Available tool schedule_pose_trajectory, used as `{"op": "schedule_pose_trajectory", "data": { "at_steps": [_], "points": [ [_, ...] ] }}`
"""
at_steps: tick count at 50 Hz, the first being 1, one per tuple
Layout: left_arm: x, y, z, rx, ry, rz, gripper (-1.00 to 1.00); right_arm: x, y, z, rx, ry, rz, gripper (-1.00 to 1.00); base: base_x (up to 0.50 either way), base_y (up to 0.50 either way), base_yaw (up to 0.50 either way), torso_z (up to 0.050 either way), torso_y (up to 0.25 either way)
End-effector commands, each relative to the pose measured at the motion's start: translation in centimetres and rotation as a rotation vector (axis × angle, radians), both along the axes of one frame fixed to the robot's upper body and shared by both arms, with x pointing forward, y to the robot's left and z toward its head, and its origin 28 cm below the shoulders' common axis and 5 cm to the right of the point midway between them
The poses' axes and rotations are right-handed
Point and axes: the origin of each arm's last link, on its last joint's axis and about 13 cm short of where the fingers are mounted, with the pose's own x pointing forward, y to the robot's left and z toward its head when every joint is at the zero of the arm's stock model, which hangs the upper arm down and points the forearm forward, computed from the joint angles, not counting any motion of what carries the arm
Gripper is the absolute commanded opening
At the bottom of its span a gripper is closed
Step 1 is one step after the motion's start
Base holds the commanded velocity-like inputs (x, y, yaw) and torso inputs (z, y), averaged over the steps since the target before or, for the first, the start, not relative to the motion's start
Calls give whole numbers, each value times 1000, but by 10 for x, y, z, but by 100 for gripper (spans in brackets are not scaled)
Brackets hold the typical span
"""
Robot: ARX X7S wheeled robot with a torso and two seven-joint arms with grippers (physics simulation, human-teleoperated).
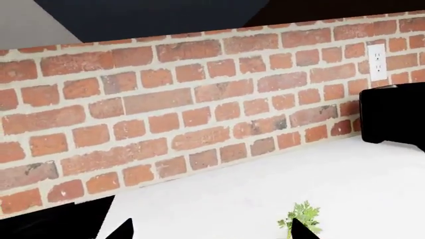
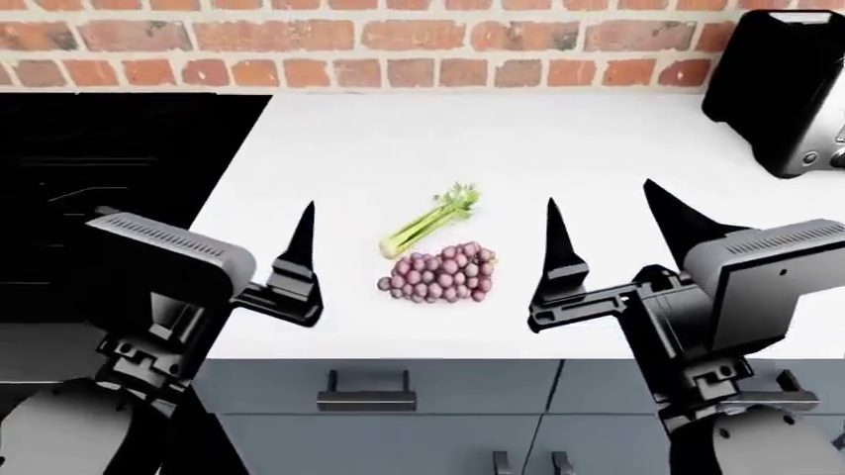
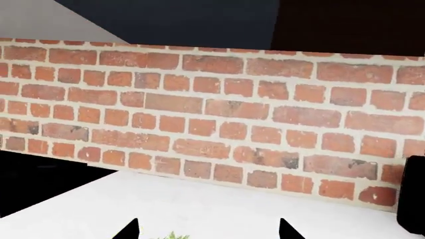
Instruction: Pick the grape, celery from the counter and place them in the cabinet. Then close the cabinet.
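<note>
The grape, a pink-purple bunch, lies on the white counter near its front edge. The celery lies just behind it, leafy tips pointing towards the wall. My left gripper hovers open and empty to the left of both. My right gripper hovers open and empty to their right. In the left wrist view the celery's leaves show beside one fingertip of the left gripper. In the right wrist view a bit of celery leaf shows between the fingertips of the right gripper. The grape is out of both wrist views.
A black stovetop borders the counter on the left. A black toaster stands at the back right. A brick wall runs behind, with an outlet. Dark cabinet panels hang above the wall. Grey drawers sit below the counter.
</note>
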Motion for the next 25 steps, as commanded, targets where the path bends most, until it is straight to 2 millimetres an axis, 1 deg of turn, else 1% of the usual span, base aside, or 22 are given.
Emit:
{"op": "schedule_pose_trajectory", "data": {
  "at_steps": [1, 7, 15, 20, 25],
  "points": [
    [-7, 2, 18, 46, -27, -21, 100, -7, -7, 21, -43, -60, 9, 100, 344, 410, 0, 50, 45],
    [-8, 2, 25, 69, -28, -44, 100, -9, -10, 27, -47, -66, 6, 100, 344, 388, 0, 50, 44],
    [-9, 0, 35, 95, -25, -66, 100, -10, -13, 37, -48, -62, -1, 100, 392, 32, 0, 50, 43],
    [-6, 0, 40, 98, -8, -54, 100, -11, -17, 40, -36, -34, -12, 100, 158, -11, 0, 14, 0],
    [-6, -1, 46, 110, 10, -60, 100, -12, -18, 46, -56, -26, 5, 100, 416, -68, 0, 0, 0]
  ]
}}
